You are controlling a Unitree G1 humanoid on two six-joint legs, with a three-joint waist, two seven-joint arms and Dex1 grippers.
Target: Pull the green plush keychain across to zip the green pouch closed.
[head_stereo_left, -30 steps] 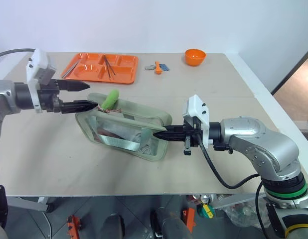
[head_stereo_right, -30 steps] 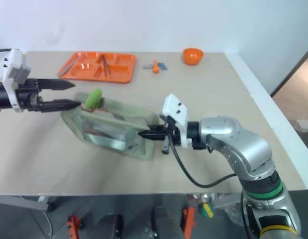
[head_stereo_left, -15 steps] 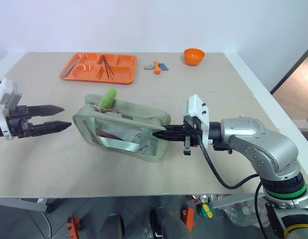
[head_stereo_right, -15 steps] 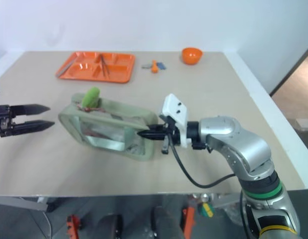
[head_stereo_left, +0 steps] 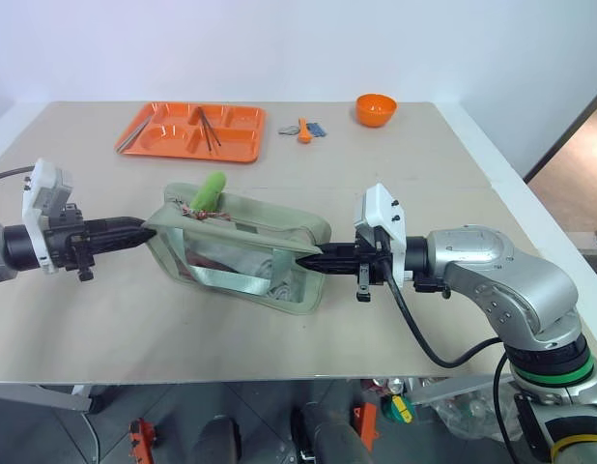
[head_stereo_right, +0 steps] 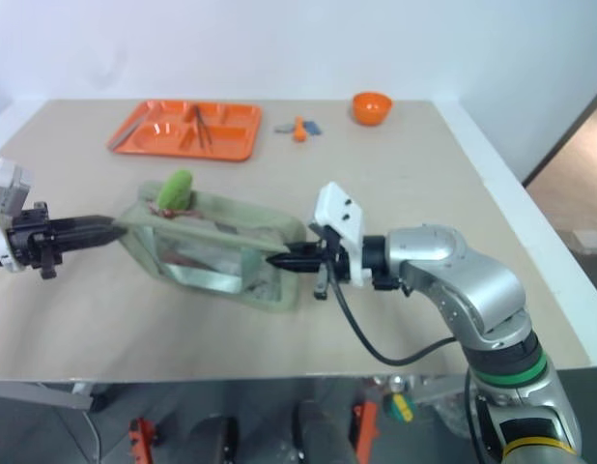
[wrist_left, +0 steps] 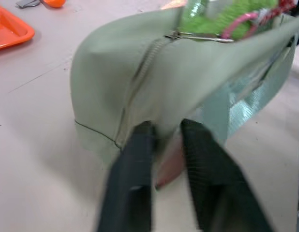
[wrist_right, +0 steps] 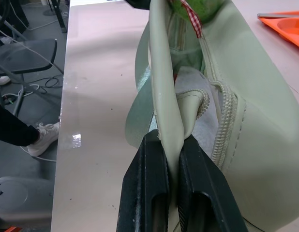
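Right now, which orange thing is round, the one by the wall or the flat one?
The orange bowl at the table's far right is round; the orange tray is a flat rectangle with compartments.

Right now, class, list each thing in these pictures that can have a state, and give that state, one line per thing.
green pouch: zipper open, lying on the table, pinched at both ends.
green plush keychain: standing up at the pouch's left end, not gripped.
left gripper: shut on the pouch's left end.
right gripper: shut on the pouch's right-end fabric.
orange tray: holding utensils.
orange bowl: upright.
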